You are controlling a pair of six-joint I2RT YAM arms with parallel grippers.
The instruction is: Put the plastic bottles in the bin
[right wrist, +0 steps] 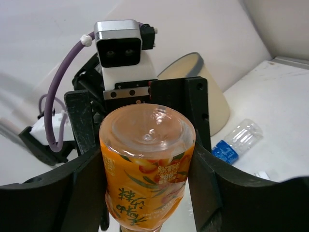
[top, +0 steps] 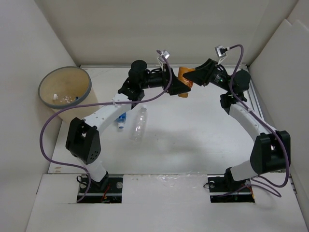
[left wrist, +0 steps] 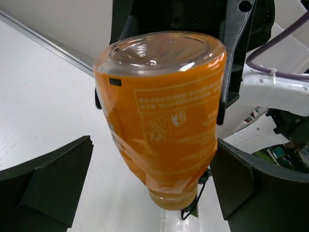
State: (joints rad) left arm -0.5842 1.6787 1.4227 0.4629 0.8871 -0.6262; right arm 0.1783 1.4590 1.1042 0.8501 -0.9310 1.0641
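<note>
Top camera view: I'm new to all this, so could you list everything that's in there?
Orange plastic bottle: one, orange, held up at far centre.
Clear plastic bottle: one, see-through, lying left of centre.
Blue-labelled clear bottle: one, lying beside it, partly under the left arm.
Round cream bin: one, grey rim, far left.
Pale clear items: count unclear, inside the bin.
White table: one, walled in white.
Purple cables: one per arm.
Left arm's fingers: black, open around the orange bottle.
Right arm's fingers: black, shut on it.
</note>
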